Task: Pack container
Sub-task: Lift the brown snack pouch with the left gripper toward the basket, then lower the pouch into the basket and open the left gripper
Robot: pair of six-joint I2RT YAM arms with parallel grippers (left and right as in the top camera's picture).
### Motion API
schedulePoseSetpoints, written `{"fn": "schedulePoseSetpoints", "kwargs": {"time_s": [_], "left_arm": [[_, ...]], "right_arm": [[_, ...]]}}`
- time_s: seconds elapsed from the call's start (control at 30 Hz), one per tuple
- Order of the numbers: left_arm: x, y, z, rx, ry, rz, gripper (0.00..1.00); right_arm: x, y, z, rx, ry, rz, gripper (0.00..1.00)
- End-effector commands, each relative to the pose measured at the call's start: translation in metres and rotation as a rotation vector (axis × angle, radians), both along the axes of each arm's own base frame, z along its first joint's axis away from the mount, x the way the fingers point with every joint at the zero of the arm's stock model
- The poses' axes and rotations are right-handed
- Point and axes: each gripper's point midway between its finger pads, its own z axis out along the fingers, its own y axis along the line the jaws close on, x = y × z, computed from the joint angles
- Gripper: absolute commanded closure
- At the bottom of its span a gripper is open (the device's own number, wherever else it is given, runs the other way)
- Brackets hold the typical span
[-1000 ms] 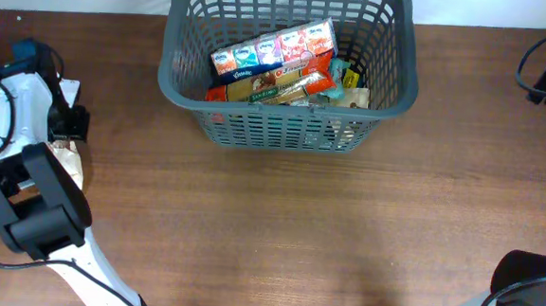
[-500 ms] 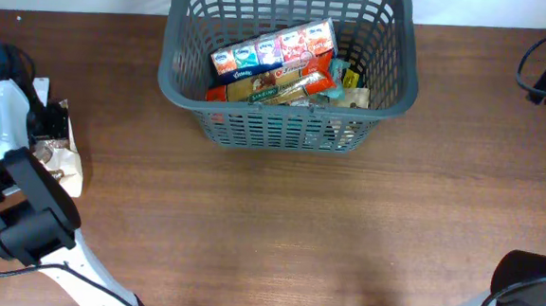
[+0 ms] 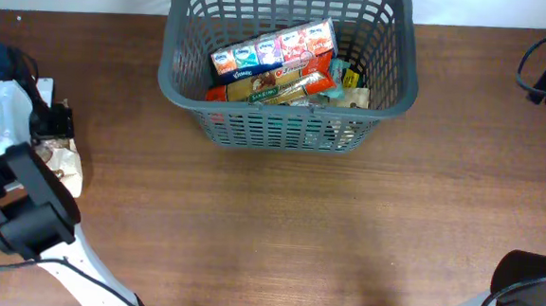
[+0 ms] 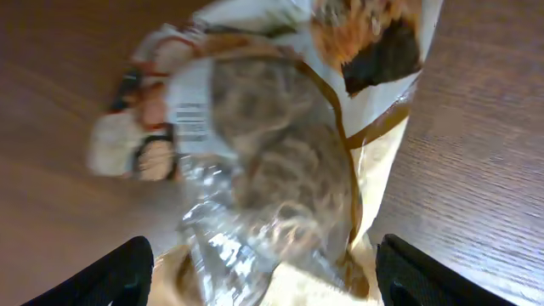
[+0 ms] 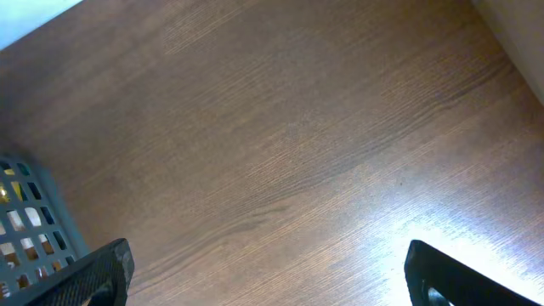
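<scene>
The brown desk (image 3: 344, 233) is the biggest thing here. My grey container (image 3: 284, 130) sits at the middle of the far edge, and it already has a pile of food packets (image 3: 274, 63) in it. One more snack bag (image 4: 280, 170) lies by the left edge of the desk, well apart from the container.

A second ago my left arm was a bit nearer the middle. Now it has slid out to the left edge, and my left hand (image 4: 268, 272) hangs right over that bag. Its fingers are wide apart, one on each side of the bag, and I do not hold it yet. I think this means I am about to grab the bag, and then it must go into the container.

My right hand (image 5: 276, 276) waits on the right side of the desk. Its fingers are wide apart too, with only bare desk under it.
</scene>
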Motion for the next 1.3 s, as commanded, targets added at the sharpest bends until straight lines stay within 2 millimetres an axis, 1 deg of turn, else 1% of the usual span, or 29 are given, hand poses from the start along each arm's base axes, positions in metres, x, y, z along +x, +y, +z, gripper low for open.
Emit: {"fn": "schedulePoseSetpoints", "kwargs": {"time_s": [0.0, 0.27, 0.3, 0.33, 0.4, 0.43, 0.53, 0.63, 0.73, 0.8, 0.87, 0.9, 0.93, 0.97, 1.03, 1.07, 1.13, 1.17, 1.2, 1.27], "left_arm": [[-0.003, -0.007, -0.031, -0.063, 0.041, 0.011, 0.22], [-0.013, -0.012, -0.063, -0.104, 0.114, 0.012, 0.22], [-0.017, -0.014, -0.069, -0.115, 0.133, 0.012, 0.27], [-0.017, -0.015, -0.070, -0.117, 0.137, 0.012, 0.37], [-0.017, -0.014, -0.070, -0.116, 0.137, 0.012, 0.83], [-0.016, -0.014, -0.070, -0.115, 0.135, 0.012, 0.98], [-0.013, -0.015, -0.062, -0.125, 0.125, 0.010, 0.98], [0.012, -0.021, -0.029, -0.178, 0.018, -0.009, 0.98], [0.033, -0.019, 0.016, -0.155, -0.077, -0.029, 0.98], [0.049, -0.021, 0.052, -0.135, -0.155, -0.052, 0.98], [0.067, -0.026, 0.094, -0.100, -0.249, -0.087, 0.98], [0.075, -0.031, 0.118, -0.079, -0.302, -0.108, 0.98], [0.082, -0.036, 0.137, -0.064, -0.344, -0.129, 0.98], [0.090, -0.045, 0.160, -0.049, -0.399, -0.158, 0.98], [0.105, -0.073, 0.203, -0.037, -0.500, -0.267, 0.98], [0.109, -0.089, 0.221, -0.034, -0.540, -0.332, 0.98], [0.117, -0.129, 0.260, -0.020, -0.623, -0.490, 0.98], [0.119, -0.147, 0.275, -0.012, -0.652, -0.555, 0.98], [0.120, -0.175, 0.294, 0.006, -0.688, -0.657, 0.98], [0.116, -0.222, 0.319, 0.054, -0.722, -0.841, 0.98]], "right_arm": [[-0.002, 0.000, 0.005, -0.001, -0.013, -0.009, 0.01], [-0.002, 0.000, 0.005, -0.001, -0.013, -0.009, 0.01], [-0.002, 0.000, 0.005, -0.001, -0.013, -0.009, 0.01], [-0.002, 0.000, 0.005, -0.001, -0.013, -0.009, 0.01], [-0.002, 0.000, 0.005, -0.001, -0.013, -0.009, 0.01], [-0.002, 0.000, 0.005, -0.001, -0.013, -0.009, 0.01], [-0.002, 0.000, 0.005, -0.001, -0.013, -0.009, 0.01], [-0.002, 0.000, 0.005, -0.001, -0.013, -0.009, 0.01], [-0.002, 0.000, 0.005, -0.001, -0.013, -0.009, 0.01], [-0.002, 0.000, 0.005, -0.001, -0.013, -0.009, 0.01], [-0.002, 0.000, 0.005, -0.001, -0.013, -0.009, 0.01], [-0.002, 0.000, 0.005, -0.001, -0.013, -0.009, 0.01], [-0.002, 0.000, 0.005, -0.001, -0.013, -0.009, 0.01], [-0.002, 0.000, 0.005, -0.001, -0.013, -0.009, 0.01], [-0.002, 0.000, 0.005, -0.001, -0.013, -0.009, 0.01], [-0.002, 0.000, 0.005, -0.001, -0.013, -0.009, 0.01], [-0.002, 0.000, 0.005, -0.001, -0.013, -0.009, 0.01], [-0.002, 0.000, 0.005, -0.001, -0.013, -0.009, 0.01], [-0.002, 0.000, 0.005, -0.001, -0.013, -0.009, 0.01], [-0.002, 0.000, 0.005, -0.001, -0.013, -0.009, 0.01]]}}
